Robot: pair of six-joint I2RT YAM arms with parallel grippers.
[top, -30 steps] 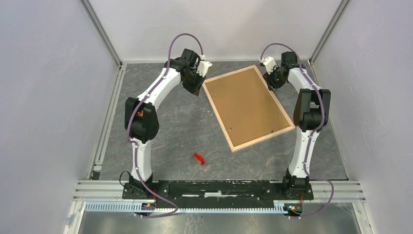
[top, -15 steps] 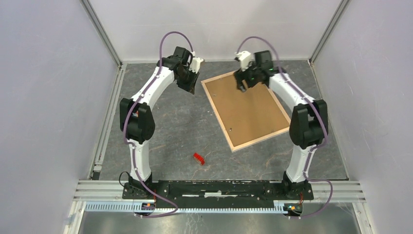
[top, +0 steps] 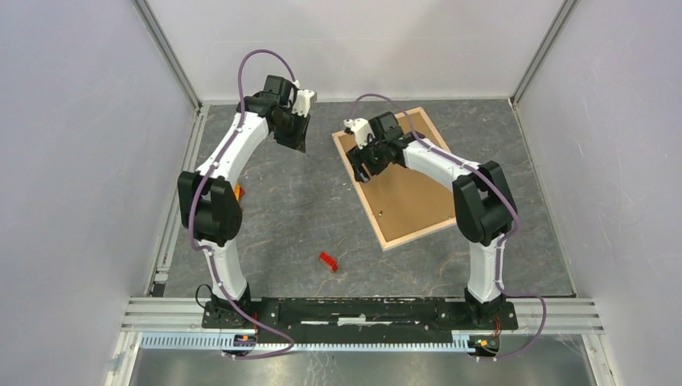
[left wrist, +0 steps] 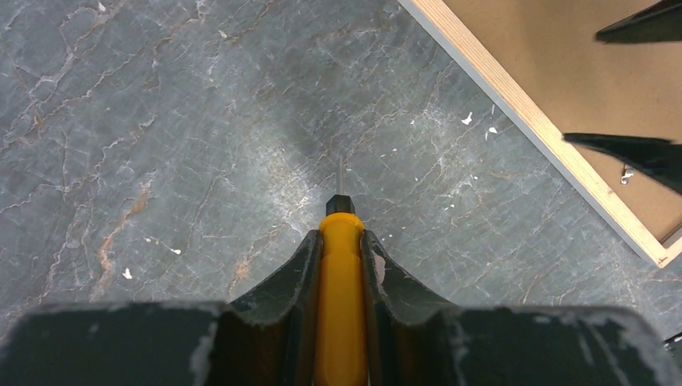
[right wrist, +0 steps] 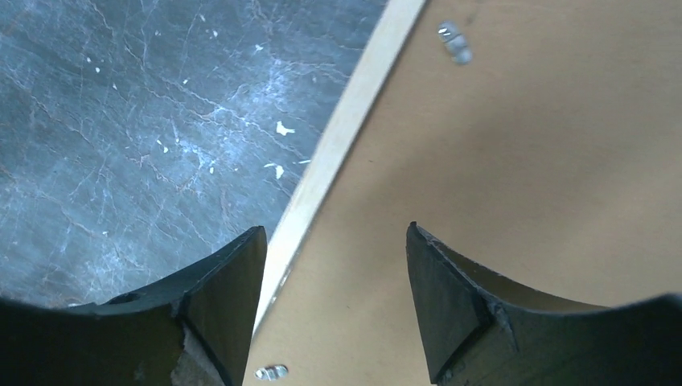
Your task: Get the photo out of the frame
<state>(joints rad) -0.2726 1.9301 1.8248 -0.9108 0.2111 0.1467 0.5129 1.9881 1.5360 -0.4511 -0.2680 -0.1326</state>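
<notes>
One large rectangular picture frame with pale wood edges [right wrist: 342,137] lies face down on the grey marbled table [top: 281,217], at a slant in the far right-centre part. One plain brown hardboard backing panel [top: 410,181] fills the frame's rear opening. The photo is hidden beneath it. Two small metal retaining tabs show in the right wrist view, one on the panel near the wood edge [right wrist: 454,42] and one at the lower margin [right wrist: 272,372]. There are two end effectors. The right end effector [right wrist: 334,227] hangs over the frame's left side with its fingers apart and nothing between them, one finger above the table and one above the panel, with the wood edge running between. The left end effector [left wrist: 341,236] is well left of the frame's far corner, clamped on one screwdriver with a yellow-orange handle [left wrist: 339,297], black collar and thin metal shaft, its tip towards the bare table. One small red object [top: 328,261] lies apart on the table, nearer the arm bases.
</notes>
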